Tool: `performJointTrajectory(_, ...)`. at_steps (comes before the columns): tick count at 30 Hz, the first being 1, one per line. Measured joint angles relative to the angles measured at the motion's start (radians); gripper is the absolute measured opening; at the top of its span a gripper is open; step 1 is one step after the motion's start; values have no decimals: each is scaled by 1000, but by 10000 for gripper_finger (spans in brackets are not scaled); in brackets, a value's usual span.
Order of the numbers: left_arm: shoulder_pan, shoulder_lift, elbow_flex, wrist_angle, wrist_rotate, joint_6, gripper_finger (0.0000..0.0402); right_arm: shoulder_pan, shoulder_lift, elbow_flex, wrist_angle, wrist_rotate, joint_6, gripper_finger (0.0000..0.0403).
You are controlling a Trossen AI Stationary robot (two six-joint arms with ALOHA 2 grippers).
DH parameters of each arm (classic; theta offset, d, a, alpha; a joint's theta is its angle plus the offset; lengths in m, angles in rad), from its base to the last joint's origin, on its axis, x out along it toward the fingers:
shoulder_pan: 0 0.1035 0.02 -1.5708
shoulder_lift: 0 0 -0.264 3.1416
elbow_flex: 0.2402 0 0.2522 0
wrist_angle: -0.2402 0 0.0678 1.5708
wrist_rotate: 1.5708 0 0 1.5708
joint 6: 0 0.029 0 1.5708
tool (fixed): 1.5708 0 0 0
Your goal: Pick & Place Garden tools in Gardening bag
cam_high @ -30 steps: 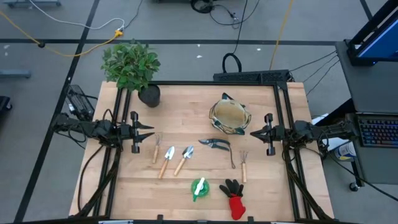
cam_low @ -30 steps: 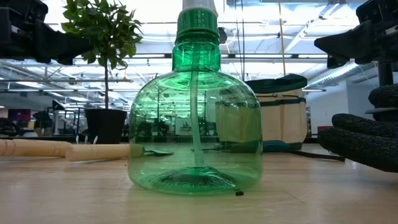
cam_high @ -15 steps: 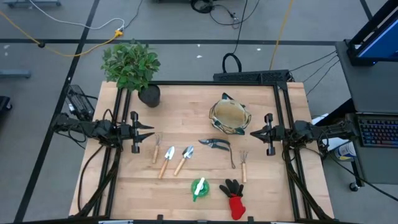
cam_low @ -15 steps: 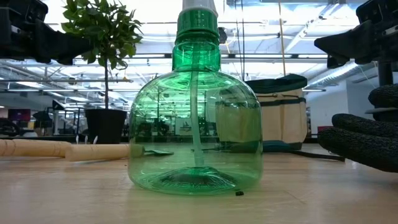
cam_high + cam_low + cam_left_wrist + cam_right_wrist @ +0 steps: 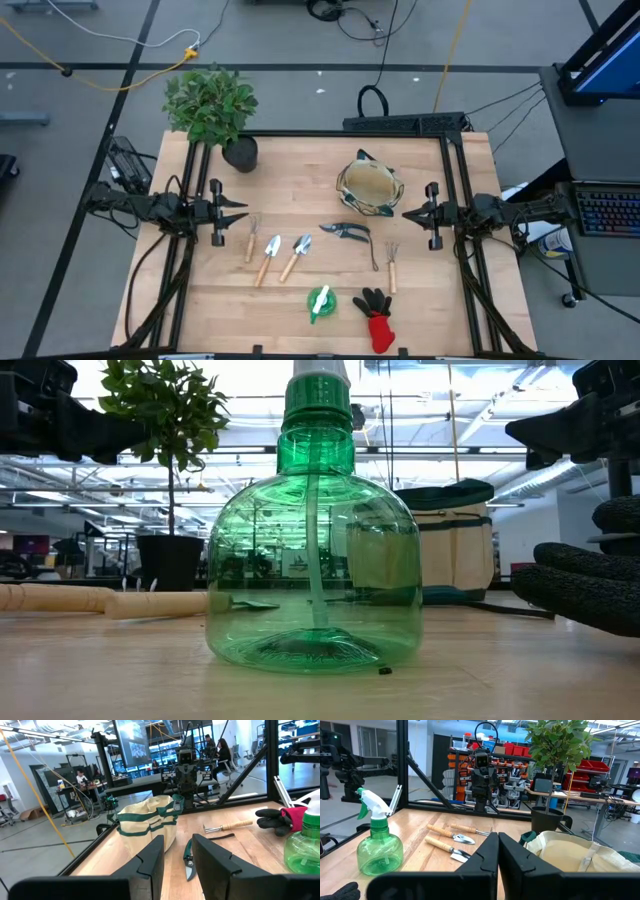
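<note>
Both arms idle at the table edges: left gripper with fingers apart, right gripper with fingers together, both empty. Bag sits toward the right, back half. Shears, fork, two trowels, weeder, spray bottle and glove all lie on the table, outside the bag.
</note>
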Motion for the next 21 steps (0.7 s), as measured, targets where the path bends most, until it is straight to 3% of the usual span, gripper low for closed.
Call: performJointTrajectory(21, 0, 0, 0, 11, 0, -10, 106, 0, 0, 0, 48, 0, -19, 0)
